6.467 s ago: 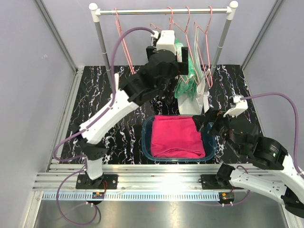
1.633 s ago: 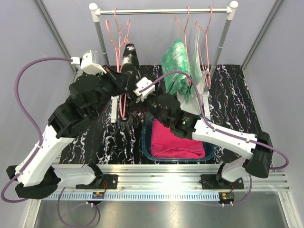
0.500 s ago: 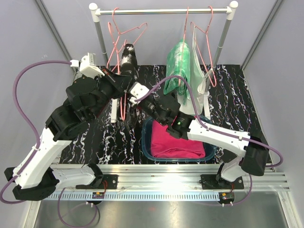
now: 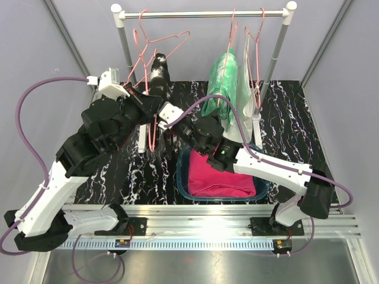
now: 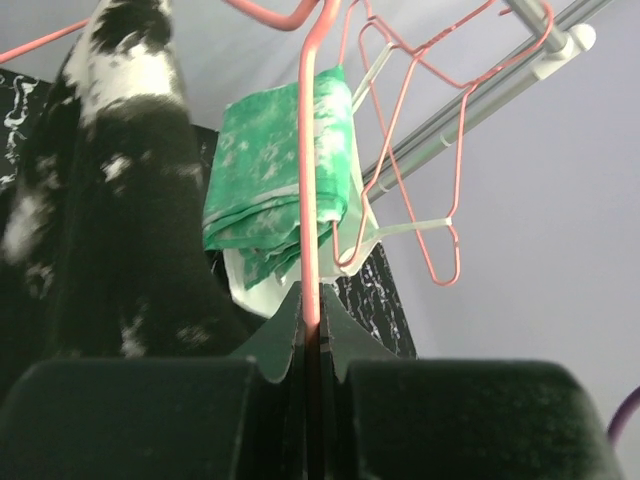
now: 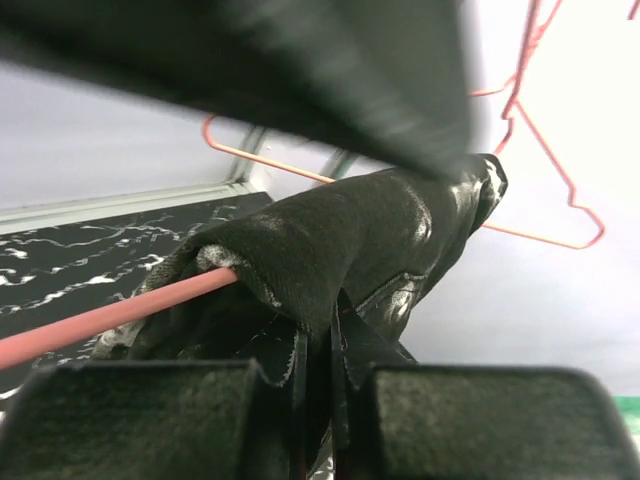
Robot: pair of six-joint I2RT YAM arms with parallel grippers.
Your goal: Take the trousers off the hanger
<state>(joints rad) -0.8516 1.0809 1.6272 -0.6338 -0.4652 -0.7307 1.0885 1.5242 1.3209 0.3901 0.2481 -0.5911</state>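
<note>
**Both grippers clamped: left on hanger, right on black trousers**

left gripper (image 5: pixel 310 305): jaws closed on the wire of the pink hanger (image 5: pixel 308 190).
right gripper (image 6: pixel 318 345): jaws pinched on the black trousers (image 6: pixel 380 230), white-splashed, right where the fabric folds over the hanger's bar.
The black trousers are draped on the held hanger, up in the air between the two wrists and near the left post of the rail (image 4: pixel 195 13).
The green-and-white tie-dye trousers (image 4: pixel 222 80) hang from another hanger on the rail, right of centre.
The magenta trousers (image 4: pixel 219 171) lie folded in the blue bin (image 4: pixel 180 171) on the marbled table (image 4: pixel 290 118), partly under the right arm.
</note>
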